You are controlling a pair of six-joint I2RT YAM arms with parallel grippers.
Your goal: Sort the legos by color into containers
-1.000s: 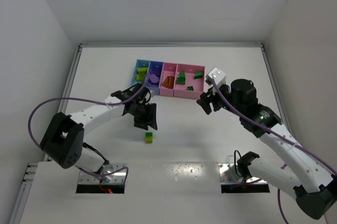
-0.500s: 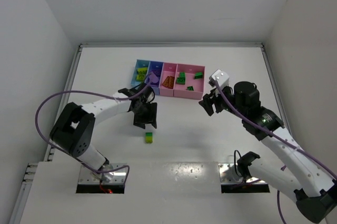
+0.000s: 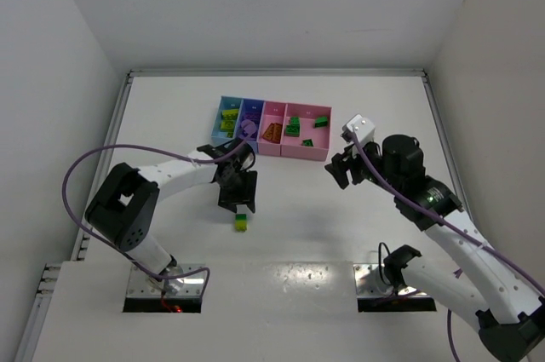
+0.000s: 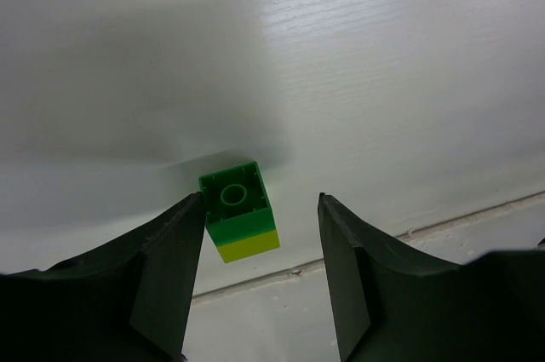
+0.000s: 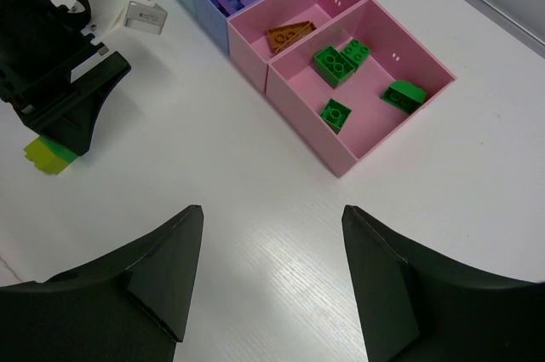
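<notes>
Closing in on the green-over-yellow brick (image 4: 238,209), left gripper (image 4: 261,200) fingers (image 4: 170,268) parted astride it, ungripped; right gripper (image 5: 271,213) fingers wide, empty; pickup likely next.

The two-brick stack (image 3: 242,222) lies on the table (image 3: 170,115) just before the left gripper (image 3: 238,205), containers (image 3: 302,155) farther behind

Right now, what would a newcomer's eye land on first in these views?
The lone green-and-yellow brick on the white table, framed between the open jaws of the left gripper. Next, the row of blue and pink bins at the far side, with green bricks in the widest pink one. The right gripper hangs open and empty near the row's right end.
</notes>
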